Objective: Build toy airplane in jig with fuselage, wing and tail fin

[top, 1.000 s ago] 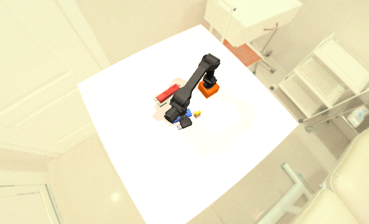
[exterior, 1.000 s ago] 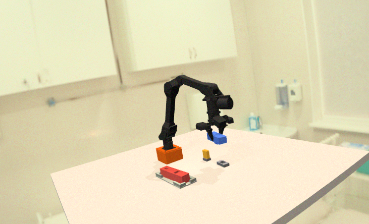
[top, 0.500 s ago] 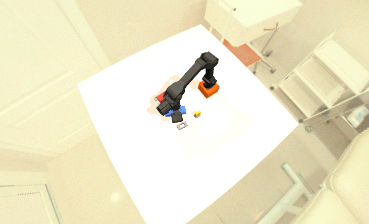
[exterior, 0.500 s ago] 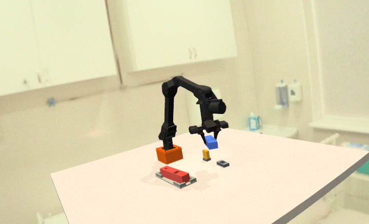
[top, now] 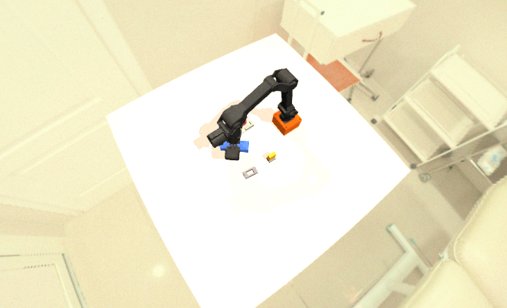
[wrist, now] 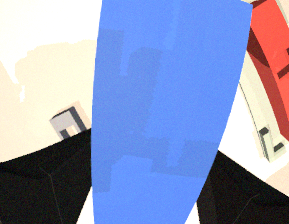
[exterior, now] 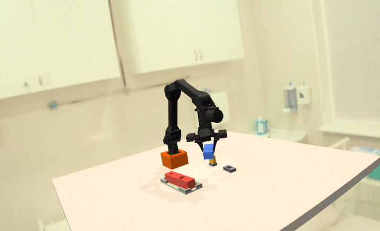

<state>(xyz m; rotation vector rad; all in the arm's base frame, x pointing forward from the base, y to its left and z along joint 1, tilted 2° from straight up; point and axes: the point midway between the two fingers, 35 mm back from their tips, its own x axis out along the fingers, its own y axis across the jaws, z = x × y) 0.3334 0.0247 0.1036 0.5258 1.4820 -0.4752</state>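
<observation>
Wing (top: 243,146) (exterior: 208,152) (wrist: 155,100) = blue block, held aloft off the counter (top: 209,229) (exterior: 114,201) (wrist: 25,100). End effector (top: 233,147) (exterior: 208,151) (wrist: 149,140) was partway open and clamped on the wing, one finger per long side, near mid-length as far as visible. Fuselage (top: 245,123) (exterior: 179,180) (wrist: 267,35) lay in the cradle (top: 248,127) (exterior: 184,190) (wrist: 257,107), looked flat, top sockets uncovered. Tail fin (top: 271,156) (exterior: 212,159) stood upright in its small dark holder (exterior: 212,164); grey frame (top: 245,175) (exterior: 230,170) (wrist: 62,121) sat nearby with nothing in it. Handling, judged: wing looked light, stiff, smooth-faced; no squash expected, not fragile, but could slip or twist if an end got knocked. Mid-span hold was the right choice: balanced weight, tab side left free underneath (tab itself not visible). Off-centre grip would have let the long ends dip and the tab jam on the socket rim. Likely next: carry over the fuselage, square up, lower gently. Fin looked small and light too; best taken by its flat faces, up high, tab kept free.
</observation>
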